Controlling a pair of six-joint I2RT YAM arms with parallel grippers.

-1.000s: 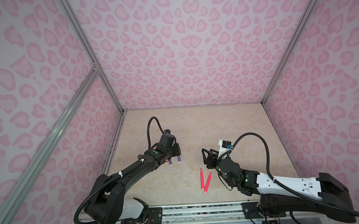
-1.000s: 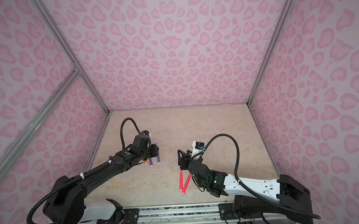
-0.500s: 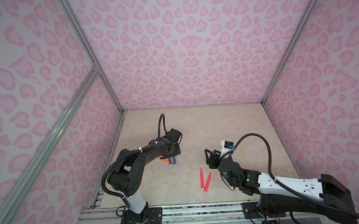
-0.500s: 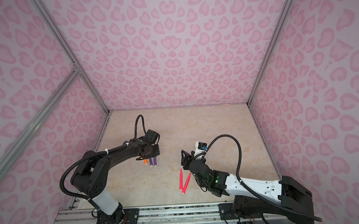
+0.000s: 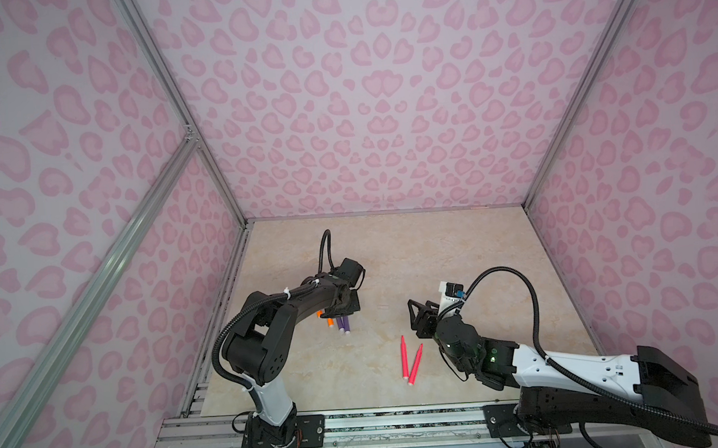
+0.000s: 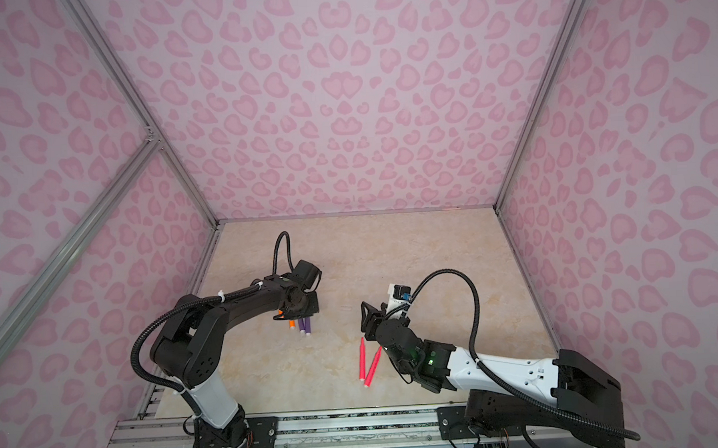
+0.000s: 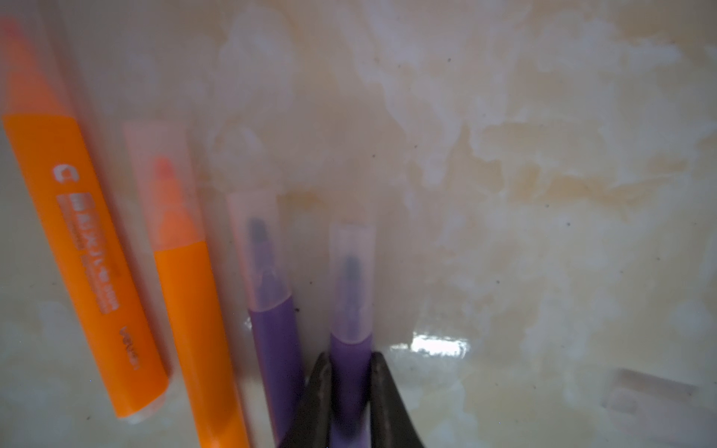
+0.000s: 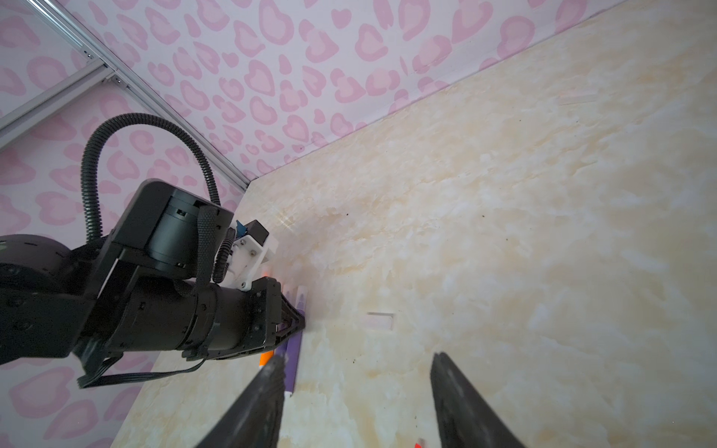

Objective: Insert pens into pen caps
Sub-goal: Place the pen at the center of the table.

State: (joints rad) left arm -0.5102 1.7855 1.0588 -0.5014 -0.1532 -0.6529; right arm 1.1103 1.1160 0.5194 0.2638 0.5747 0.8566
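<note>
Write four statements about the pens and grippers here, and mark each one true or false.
1. The left gripper is shut on a purple pen. True.
2. The right gripper holds a pink-red pen. False: it is open and empty; both pink-red pens lie on the table.
3. The second purple pen wears a clear cap. True.
4. The pink-red pens are capped. False: their pointed tips are bare.

Pens [image 7: 83,248] orange, purple and pink-red (caps [image 7: 351,271] clear); tabletop [image 5: 454,246] marbled beige; walls [image 5: 364,108] pink leopard-spotted
</note>
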